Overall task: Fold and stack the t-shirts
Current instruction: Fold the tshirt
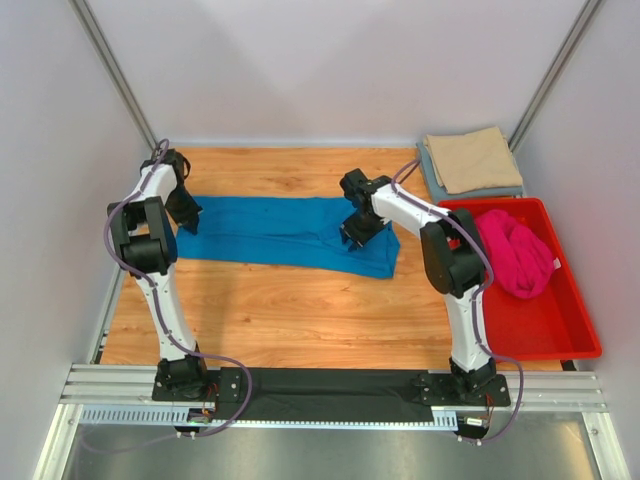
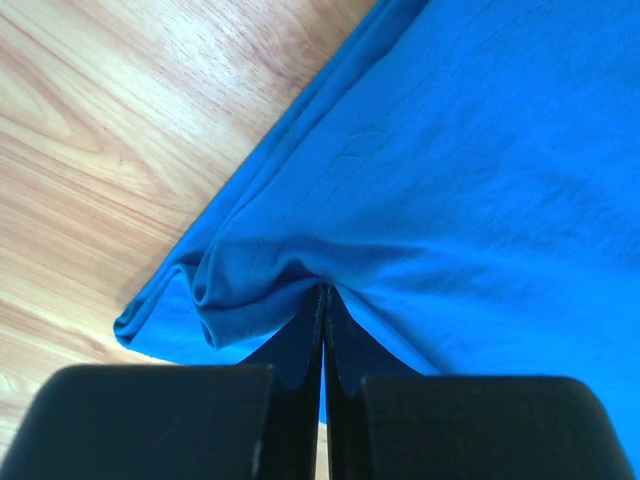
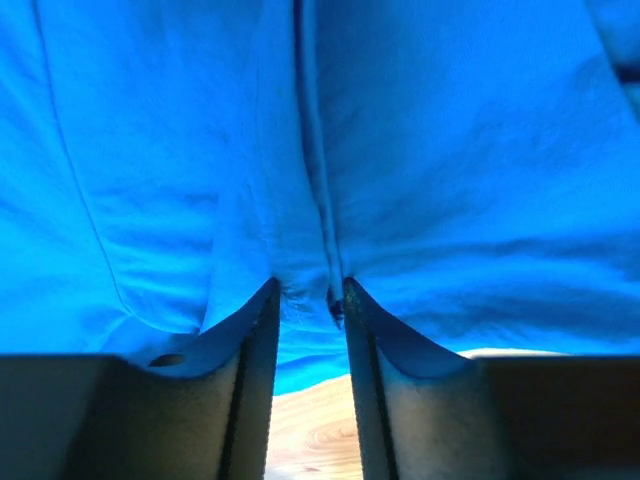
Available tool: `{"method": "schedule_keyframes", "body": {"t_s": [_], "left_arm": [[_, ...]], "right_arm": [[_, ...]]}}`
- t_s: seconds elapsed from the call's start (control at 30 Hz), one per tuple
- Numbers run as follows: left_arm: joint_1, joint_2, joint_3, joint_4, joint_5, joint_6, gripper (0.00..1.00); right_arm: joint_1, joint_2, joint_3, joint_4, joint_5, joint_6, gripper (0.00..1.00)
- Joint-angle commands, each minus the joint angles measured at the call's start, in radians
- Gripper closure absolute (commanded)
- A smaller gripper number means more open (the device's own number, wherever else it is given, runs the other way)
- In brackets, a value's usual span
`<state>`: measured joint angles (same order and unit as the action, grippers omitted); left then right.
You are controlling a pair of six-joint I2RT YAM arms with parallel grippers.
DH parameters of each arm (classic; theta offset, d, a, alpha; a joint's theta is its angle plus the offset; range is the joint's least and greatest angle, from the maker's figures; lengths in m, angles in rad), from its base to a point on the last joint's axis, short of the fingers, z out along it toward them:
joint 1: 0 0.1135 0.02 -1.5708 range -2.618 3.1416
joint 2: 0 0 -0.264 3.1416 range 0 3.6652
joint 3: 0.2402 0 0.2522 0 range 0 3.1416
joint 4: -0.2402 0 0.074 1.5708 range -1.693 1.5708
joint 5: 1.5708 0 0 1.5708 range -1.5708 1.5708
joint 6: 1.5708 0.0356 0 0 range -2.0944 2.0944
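The bright blue t-shirt (image 1: 280, 232) lies folded into a long band across the wooden table. My left gripper (image 1: 185, 215) is at its left end, shut on a bunched edge of the blue cloth (image 2: 450, 180), with the jaws (image 2: 325, 292) pressed together. My right gripper (image 1: 358, 232) is at the shirt's right end, its jaws (image 3: 308, 288) closing on a thick fold of the blue cloth (image 3: 450, 150). The tan t-shirt (image 1: 470, 158) lies folded on the grey-blue t-shirt (image 1: 432, 180) at the back right. The magenta t-shirt (image 1: 515, 252) lies crumpled in the bin.
A red plastic bin (image 1: 540, 325) stands at the right edge of the table (image 1: 300, 310). Grey walls close in the back and both sides. A metal rail with the arm bases runs along the near edge.
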<state>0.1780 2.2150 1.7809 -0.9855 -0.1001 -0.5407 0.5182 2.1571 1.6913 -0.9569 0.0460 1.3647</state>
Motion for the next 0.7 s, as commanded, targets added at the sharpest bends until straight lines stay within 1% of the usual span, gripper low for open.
{"method": "schedule_keyframes", "body": {"t_s": [0.0,0.03,0.07,0.13,0.23,0.27,0.3,0.37,0.43,0.5,0.57,0.67], "left_arm": [[-0.005,0.017,0.044,-0.024,-0.045,0.002,1.0],[-0.005,0.017,0.046,-0.027,-0.049,0.007,1.0],[-0.005,0.017,0.046,-0.027,-0.05,0.008,1.0],[-0.005,0.018,0.046,-0.027,-0.056,0.008,1.0],[-0.005,0.022,0.048,-0.027,-0.056,0.001,1.0],[-0.005,0.022,0.049,-0.027,-0.053,-0.001,1.0],[-0.005,0.023,0.052,-0.027,-0.053,-0.001,1.0],[-0.005,0.022,0.055,-0.03,-0.056,-0.001,1.0],[-0.005,0.02,0.058,-0.03,-0.059,0.001,1.0],[-0.005,0.02,0.06,-0.031,-0.059,0.01,1.0],[-0.005,0.02,0.064,-0.036,-0.065,0.013,1.0],[-0.005,0.02,0.074,-0.044,-0.072,0.016,1.0]], "right_arm": [[-0.012,0.0,0.005,0.032,0.044,0.017,0.73],[-0.012,-0.002,0.008,0.038,0.048,0.007,0.79],[-0.014,-0.005,0.016,0.041,0.055,0.002,0.91],[-0.018,-0.002,0.031,0.044,0.063,-0.015,1.0],[-0.03,0.017,0.06,0.088,0.042,-0.042,1.0],[-0.033,0.026,0.076,0.09,0.026,-0.074,1.0],[-0.04,0.053,0.118,0.058,0.028,-0.082,1.0],[-0.046,0.066,0.149,0.05,0.035,-0.114,1.0],[-0.05,0.066,0.143,0.087,0.022,-0.121,1.0],[-0.055,0.076,0.131,0.145,-0.03,-0.125,1.0],[-0.053,0.09,0.154,0.147,-0.075,-0.136,1.0],[-0.055,0.109,0.182,0.135,-0.077,-0.157,1.0]]}}
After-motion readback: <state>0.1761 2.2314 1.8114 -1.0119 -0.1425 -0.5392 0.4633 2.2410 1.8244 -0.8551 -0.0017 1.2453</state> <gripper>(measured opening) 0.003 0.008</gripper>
